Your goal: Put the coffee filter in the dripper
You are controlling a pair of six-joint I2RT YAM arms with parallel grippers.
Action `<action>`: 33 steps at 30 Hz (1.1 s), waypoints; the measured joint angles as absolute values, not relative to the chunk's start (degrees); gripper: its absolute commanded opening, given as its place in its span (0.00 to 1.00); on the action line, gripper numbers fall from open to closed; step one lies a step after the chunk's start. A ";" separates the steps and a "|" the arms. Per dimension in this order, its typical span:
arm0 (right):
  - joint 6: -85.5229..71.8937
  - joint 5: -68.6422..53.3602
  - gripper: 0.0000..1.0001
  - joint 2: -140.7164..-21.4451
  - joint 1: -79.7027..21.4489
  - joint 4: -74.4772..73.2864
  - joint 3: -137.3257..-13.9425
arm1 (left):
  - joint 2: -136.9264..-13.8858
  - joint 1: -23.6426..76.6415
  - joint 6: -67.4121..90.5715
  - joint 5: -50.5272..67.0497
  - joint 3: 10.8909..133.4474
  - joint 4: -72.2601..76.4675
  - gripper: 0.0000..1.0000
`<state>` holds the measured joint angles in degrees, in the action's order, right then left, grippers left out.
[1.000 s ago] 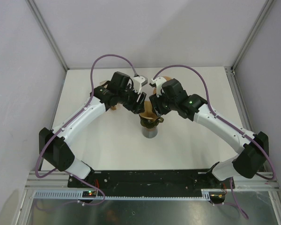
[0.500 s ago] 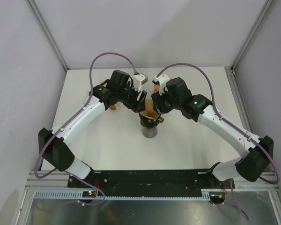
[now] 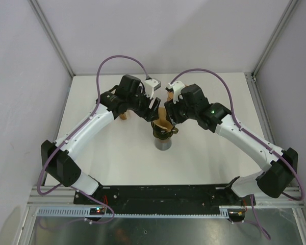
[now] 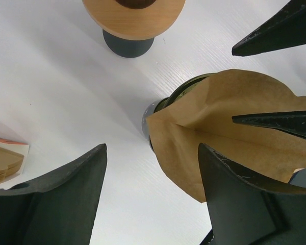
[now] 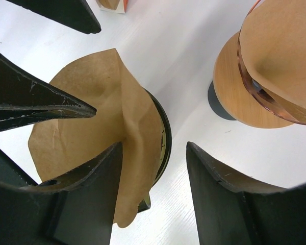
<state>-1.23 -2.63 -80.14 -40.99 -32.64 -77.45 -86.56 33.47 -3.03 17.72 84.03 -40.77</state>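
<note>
With the right arm's fingers [image 5: 229, 204] drawn back a little over the last second and now apart, like the left arm's fingers [image 4: 56, 199], the coffee filter [image 5: 92, 112] sits loose and lopsided in the dripper [image 5: 164, 138] on the desk [image 5: 158, 51], apparently released but not yet fully seated.
</note>
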 measured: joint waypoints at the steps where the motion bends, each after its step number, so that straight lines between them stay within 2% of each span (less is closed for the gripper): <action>1: -1.23 -2.72 0.58 -80.14 -40.99 -32.64 -77.45 | -86.56 33.47 -3.03 17.72 84.20 -40.77 0.78; 33: 0.12 -2.59 0.60 -80.14 -41.01 -33.63 -81.21 | -86.06 33.47 -3.51 17.67 84.99 -40.86 0.80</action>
<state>0.12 -2.59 -80.14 -41.01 -33.63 -81.21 -86.06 33.47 -3.51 17.67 84.99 -40.86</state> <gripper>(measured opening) 0.610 0.807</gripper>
